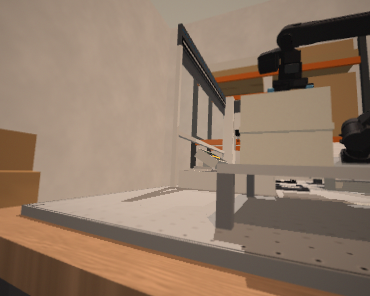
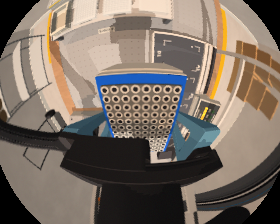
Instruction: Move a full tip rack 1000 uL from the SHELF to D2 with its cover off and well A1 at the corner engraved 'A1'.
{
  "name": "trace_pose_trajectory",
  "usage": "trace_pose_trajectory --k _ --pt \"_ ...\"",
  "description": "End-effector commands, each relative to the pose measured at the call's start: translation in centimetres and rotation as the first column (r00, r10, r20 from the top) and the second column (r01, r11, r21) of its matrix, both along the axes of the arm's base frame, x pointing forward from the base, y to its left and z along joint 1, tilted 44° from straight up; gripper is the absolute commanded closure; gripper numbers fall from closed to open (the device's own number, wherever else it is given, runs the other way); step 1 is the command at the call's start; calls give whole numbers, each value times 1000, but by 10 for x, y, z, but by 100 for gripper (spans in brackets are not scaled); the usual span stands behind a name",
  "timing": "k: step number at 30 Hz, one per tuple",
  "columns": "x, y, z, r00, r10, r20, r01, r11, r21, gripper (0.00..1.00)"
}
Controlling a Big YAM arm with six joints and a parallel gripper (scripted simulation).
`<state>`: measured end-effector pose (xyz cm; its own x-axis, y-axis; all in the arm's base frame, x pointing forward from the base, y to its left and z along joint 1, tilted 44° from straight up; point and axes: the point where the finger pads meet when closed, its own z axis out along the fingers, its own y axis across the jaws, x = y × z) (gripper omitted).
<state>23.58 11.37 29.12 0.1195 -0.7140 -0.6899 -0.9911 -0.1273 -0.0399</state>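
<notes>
Clearly, the gripper (image 2: 140, 137) is clamped on a blue tip rack (image 2: 140, 104), whose uncovered top is seen from the wrist view as a grey field packed with pale rings inside a blue frame; every place that shows carries a tip. The rack is gripped across its near end, with the blue sides running under the black gripper body, and the fingers are held wide apart by the rack between them. From the exterior view, the black arm (image 1: 333, 27) is seen reaching in from the right and dropping its wrist behind a pale stack (image 1: 285, 125) of two boxy items, one on the other, standing on the raised shelf (image 1: 298, 170). A sliver of blue (image 1: 271, 90) is visible just under the wrist at the stack's top edge. The shelf is carried on grey legs (image 1: 225, 200) above a perforated grey deck plate (image 1: 153, 215), which lies on a wooden bench (image 1: 63, 260). Behind the stack, orange-railed warehouse shelving (image 1: 313, 65) with brown cartons is visible. Whether the rack is resting on something or held in the air cannot be told.
</notes>
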Motion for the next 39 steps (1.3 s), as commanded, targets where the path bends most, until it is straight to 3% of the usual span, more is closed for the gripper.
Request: trace_pose_trajectory --k 1,20,21,23,26,29,36,39 --pt "-9 -33 -24 999 32 -26 -32 999 6 100" --pt "-9 -33 -24 999 32 -26 -32 999 6 100" --pt "11 -9 5 1000 4 26 -4 1000 2 100" --pt "11 -16 -12 1000 21 13 -21 1000 2 100" --pt "12 -28 -23 1000 21 20 -21 1000 -1 100" --pt "14 -32 -22 999 21 37 -21 1000 -4 100" --pt "13 -60 -51 999 21 28 -21 1000 -8 100" --pt "12 -71 -61 1000 -14 -7 14 1000 -11 100"
